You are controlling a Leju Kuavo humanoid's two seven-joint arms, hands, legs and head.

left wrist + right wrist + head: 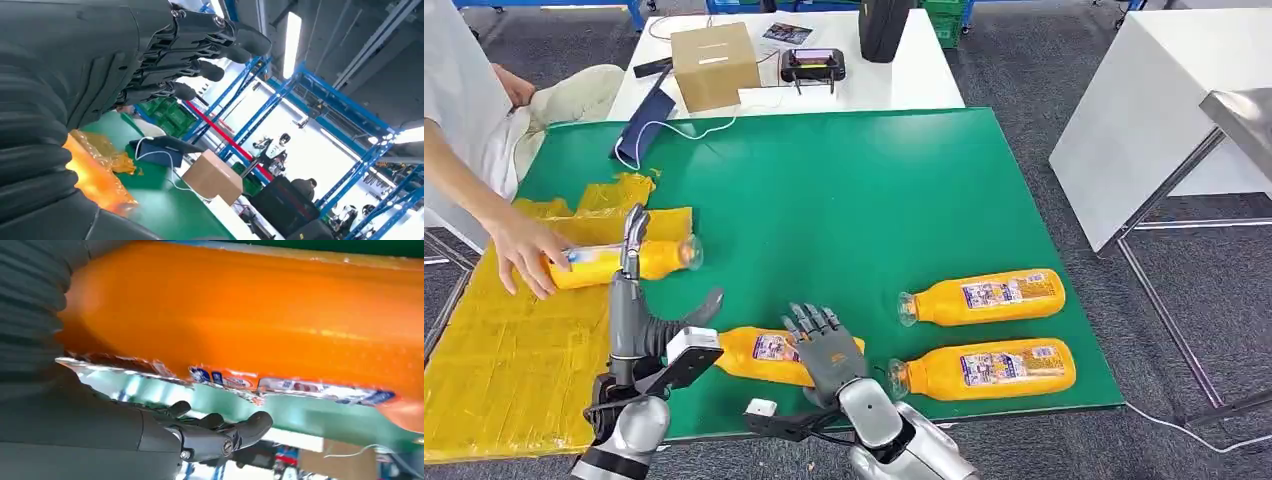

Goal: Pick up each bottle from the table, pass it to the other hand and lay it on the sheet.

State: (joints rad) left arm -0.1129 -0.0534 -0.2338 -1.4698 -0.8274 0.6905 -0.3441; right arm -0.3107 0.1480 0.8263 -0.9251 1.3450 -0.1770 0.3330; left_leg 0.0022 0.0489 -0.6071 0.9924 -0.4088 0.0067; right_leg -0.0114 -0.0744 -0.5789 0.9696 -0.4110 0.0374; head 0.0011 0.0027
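Observation:
Several orange juice bottles lie on the green table [874, 190]. My right hand [824, 352] lies palm-down over one bottle [759, 352] near the front edge, its fingers [220, 432] spread and not wrapped around it; the bottle [250, 315] sits close against the palm. My left hand [631, 300] stands upright beside it, fingers [200, 70] straight and apart, holding nothing. Two more bottles [984, 296] [989, 368] lie to the right. On the yellow sheet [514, 360] a person's hand [524, 255] holds another bottle [659, 258].
A cardboard box [714, 62], a blue pouch with a cable [642, 125] and a controller [812, 65] sit at the table's far edge. A white table [1144, 110] stands to the right. The person sits at the far left.

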